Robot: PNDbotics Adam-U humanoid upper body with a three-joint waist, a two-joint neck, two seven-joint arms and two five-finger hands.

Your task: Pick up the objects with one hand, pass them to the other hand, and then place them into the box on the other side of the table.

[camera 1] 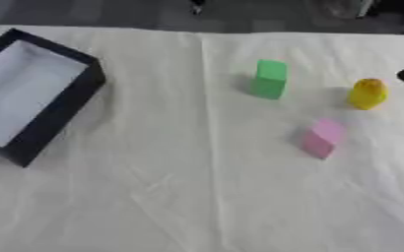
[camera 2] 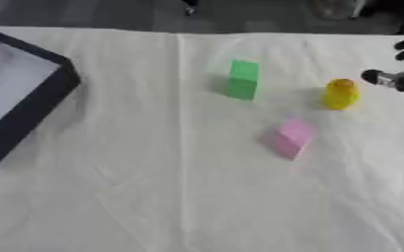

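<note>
Table [camera 1: 205, 206]: white cloth, creased.
Box [camera 1: 63, 106]: dark walls, pale floor, at the table's left, nothing in it; the goal, its near-left corner cut off.
Green block [camera 1: 270, 78]: upright, right of centre.
Pink block [camera 1: 322, 138]: tilted, nearest.
Yellow object [camera 2: 341, 93]: rounded, shape unclear. All three lie well apart from the box, awaiting pickup.
Right hand [camera 2: 401, 78]: at right edge, just beside the yellow object, apparently not touching; mostly cropped, fingers' state cannot be told.
Left hand: unseen.

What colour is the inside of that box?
White inside, with dark walls; the left eye view shows the box best.
</note>
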